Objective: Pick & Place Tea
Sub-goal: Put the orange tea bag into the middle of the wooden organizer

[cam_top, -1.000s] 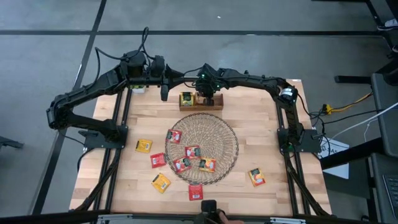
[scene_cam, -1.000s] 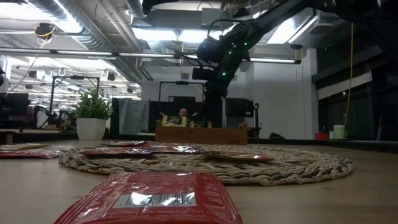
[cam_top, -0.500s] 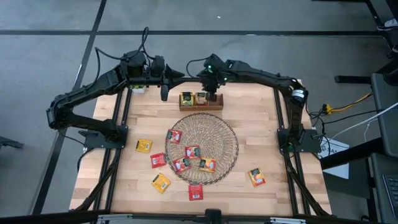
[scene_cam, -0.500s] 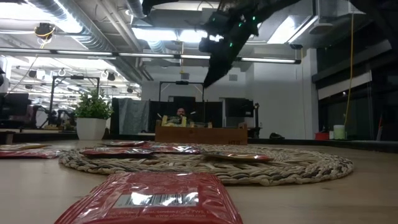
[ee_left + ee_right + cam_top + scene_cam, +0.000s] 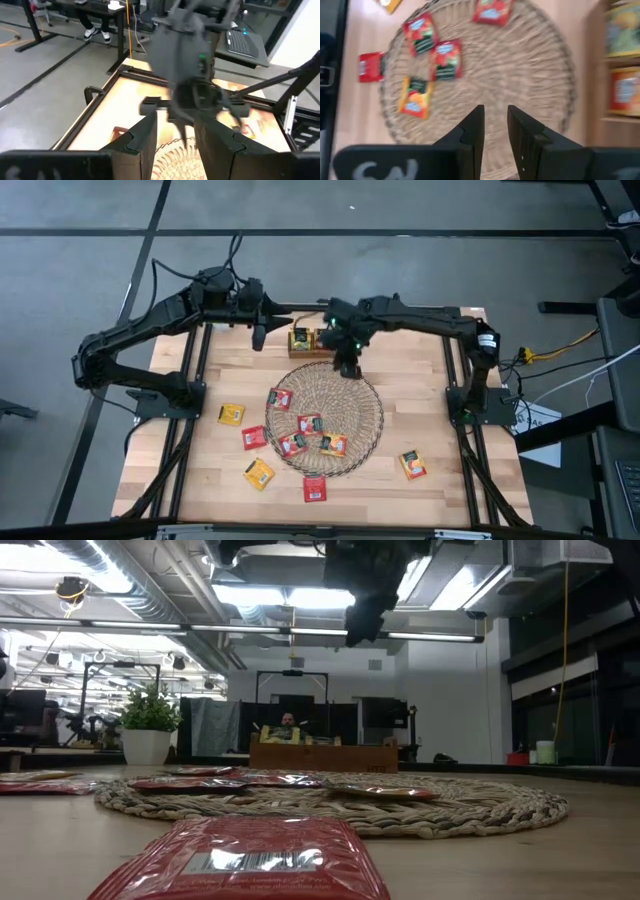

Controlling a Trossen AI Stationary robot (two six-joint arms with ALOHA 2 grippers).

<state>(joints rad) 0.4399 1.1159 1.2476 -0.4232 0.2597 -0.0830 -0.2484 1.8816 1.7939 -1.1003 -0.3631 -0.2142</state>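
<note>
Several tea sachets (image 5: 309, 423) lie flat on the round wicker mat (image 5: 360, 415). Others lie on the table around it, such as a red one (image 5: 314, 489) and an orange one (image 5: 412, 465). More sachets (image 5: 622, 35) stand in the wooden holder (image 5: 310, 343) at the far edge. My right gripper (image 5: 348, 366) (image 5: 495, 122) hangs above the mat's far edge, pointing steeply down. It is open by a narrow gap with nothing between its fingers. My left gripper (image 5: 257, 342) (image 5: 175, 140) waits open, high over the far left of the table.
A small potted plant (image 5: 148, 725) stands at the far left. In the low view a red sachet (image 5: 250, 860) lies close in front of the mat (image 5: 340, 802). Bare wood shows on the table's right side (image 5: 425, 400).
My right gripper has risen from the wooden holder and gone toward the table's near edge, tipping away from straight down, until it is over the mat's far edge. A second sachet shows in the holder where the gripper stood.
</note>
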